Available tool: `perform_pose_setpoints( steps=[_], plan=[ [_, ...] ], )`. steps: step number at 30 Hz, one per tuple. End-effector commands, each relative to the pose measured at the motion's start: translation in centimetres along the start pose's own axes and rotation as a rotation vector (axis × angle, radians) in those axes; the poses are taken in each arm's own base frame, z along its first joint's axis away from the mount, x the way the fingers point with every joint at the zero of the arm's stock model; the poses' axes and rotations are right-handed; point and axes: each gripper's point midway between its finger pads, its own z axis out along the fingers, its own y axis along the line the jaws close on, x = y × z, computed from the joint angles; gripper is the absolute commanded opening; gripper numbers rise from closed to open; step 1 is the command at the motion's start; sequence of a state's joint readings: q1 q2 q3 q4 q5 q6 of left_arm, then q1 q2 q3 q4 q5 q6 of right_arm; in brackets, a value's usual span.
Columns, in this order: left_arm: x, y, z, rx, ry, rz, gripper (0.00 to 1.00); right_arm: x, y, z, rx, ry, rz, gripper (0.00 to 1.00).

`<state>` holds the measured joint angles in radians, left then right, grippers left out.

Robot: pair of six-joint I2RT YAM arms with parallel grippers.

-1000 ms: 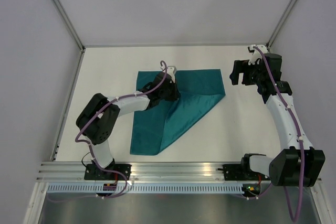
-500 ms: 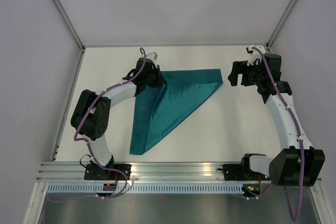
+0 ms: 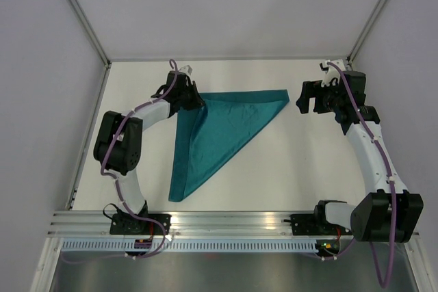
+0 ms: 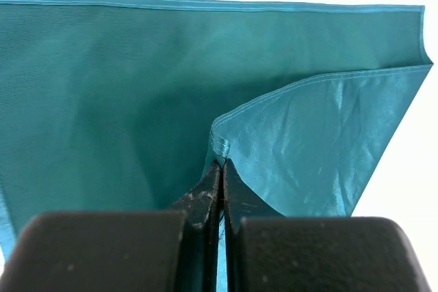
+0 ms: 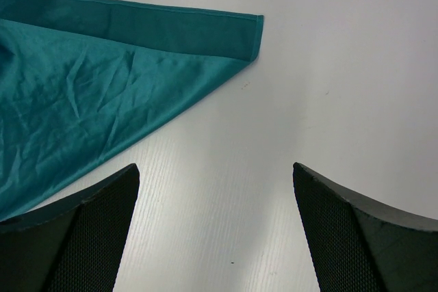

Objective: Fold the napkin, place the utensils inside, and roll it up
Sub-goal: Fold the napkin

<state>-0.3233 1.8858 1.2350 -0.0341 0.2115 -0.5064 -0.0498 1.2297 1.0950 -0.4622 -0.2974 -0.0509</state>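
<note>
My left gripper (image 4: 220,169) is clenched on one hemmed corner of the plain teal square cloth napkin (image 3: 219,128). The two black fingers are pressed flat together, with the fabric nipped at their very tips. I hold it this way so the upper layer trails from my pinch and drapes over the lower one. The cloth forms a triangle, its shinier folded layer lying to the right of the pinch. Ahead of the pinch the under layer spreads wider, its far hem running straight across. So I judge the held corner is not yet laid on its matching corner.

My right gripper (image 5: 214,169) hangs released, jaws spread wide and holding nothing, over the bare white tabletop (image 3: 294,162). The napkin's pointed corner lies ahead of it, apart from both fingers, and the cloth spreads off to the left. I judge it is placed there to pin that point if needed. No utensils show in any view.
</note>
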Motion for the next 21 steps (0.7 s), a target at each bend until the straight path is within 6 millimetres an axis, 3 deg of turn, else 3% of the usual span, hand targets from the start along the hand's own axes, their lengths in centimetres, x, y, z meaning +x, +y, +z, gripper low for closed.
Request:
perform_pose_setpoints(
  steps=[1,11,21],
  plan=[
    [-1.8,-0.2,-0.3,0.017,-0.022,-0.010,0.02,0.4,0.2,0.2,-0.010,0.013,0.003,0.98],
    [-3.6,1.9,-0.2,-0.012,-0.025,-0.025,0.02,0.4,0.2,0.2,-0.010,0.015,0.001,0.98],
    [-4.9,2.6,0.3,-0.020,-0.028,-0.032,0.02,0.5,0.1,0.3,-0.008,0.017,0.001,0.98]
  ],
)
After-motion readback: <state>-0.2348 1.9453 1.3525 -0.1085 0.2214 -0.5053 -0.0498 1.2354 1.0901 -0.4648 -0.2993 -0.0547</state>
